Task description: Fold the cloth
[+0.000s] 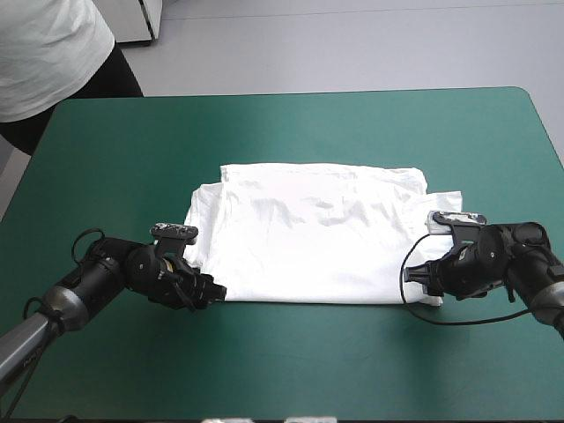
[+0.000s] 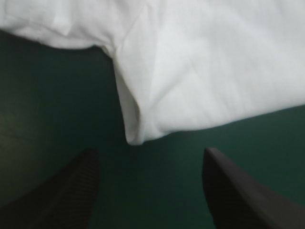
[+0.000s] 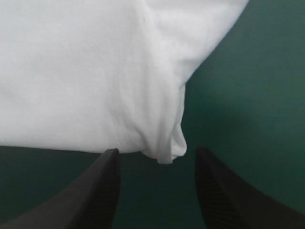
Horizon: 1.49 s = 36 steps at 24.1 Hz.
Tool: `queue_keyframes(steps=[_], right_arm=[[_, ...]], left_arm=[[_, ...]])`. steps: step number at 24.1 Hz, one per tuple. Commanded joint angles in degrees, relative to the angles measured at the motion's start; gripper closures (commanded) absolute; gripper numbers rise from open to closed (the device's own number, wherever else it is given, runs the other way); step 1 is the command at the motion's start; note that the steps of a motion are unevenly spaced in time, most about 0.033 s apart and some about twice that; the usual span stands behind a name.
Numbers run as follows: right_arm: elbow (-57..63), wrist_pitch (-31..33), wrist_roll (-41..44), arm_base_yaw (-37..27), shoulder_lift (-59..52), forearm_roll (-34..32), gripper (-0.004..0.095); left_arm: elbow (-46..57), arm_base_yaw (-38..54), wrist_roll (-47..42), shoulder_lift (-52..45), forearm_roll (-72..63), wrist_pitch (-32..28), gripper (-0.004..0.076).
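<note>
Low near the table's [image 1: 97, 141] front edge, the left gripper [image 1: 217, 293] and right gripper [image 1: 418, 277] faced inward, each with fingers [image 2: 71, 191] spread apart.

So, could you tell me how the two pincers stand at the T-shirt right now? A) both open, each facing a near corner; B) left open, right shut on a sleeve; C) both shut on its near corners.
A: the left pincer and the right pincer each show fingers apart, with a corner of the T-shirt lying at their tips, ungripped.

A teal-green table [image 1: 291, 128] stands on grey floor [image 1: 352, 53].
</note>
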Motion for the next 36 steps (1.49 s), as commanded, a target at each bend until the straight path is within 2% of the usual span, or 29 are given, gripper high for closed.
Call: queue_keyframes(steps=[1, 5, 10, 18, 21, 27, 31, 36], right_arm=[[-6.0, 1.5, 0.3, -0.4, -3.5, -1.3, 0.0405], [-12.1, 5.9, 2.9, -0.4, -5.8, -7.1, 0.0404], [-18.0, 8.4, 5.7, -0.4, -7.8, -12.6, 0.0407], [-21.1, 9.3, 6.1, -0.4, -8.1, -13.5, 0.0409], [-21.1, 9.3, 6.1, -0.4, -8.1, -13.5, 0.0419], [-21.1, 9.4, 7.4, -0.4, -8.1, -13.5, 0.0422], [-21.1, 9.4, 7.4, -0.4, -8.1, -13.7, 0.0422], [-21.1, 9.4, 7.6, -0.4, -8.1, -13.7, 0.0422]], left_arm=[[-5.4, -0.4, -1.5, -3.3, 0.6, 2.3, 0.0225], [-11.3, -0.4, -5.1, -3.9, 6.7, 6.9, 0.0225], [-19.3, 0.9, -9.8, -3.0, 15.3, 6.9, 0.0225], [-35.2, 11.3, -1.8, 7.5, 8.4, 14.2, 0.0228], [-43.3, 12.6, 0.9, 15.8, 8.9, 20.2, 0.0228], [-44.3, 12.6, 1.4, 26.2, 8.8, 21.6, 0.0237], [-44.3, 12.6, 1.4, 29.5, 8.7, 18.3, 0.0283], [-44.3, 12.1, 1.4, 34.3, 8.1, 15.7, 0.0283]])
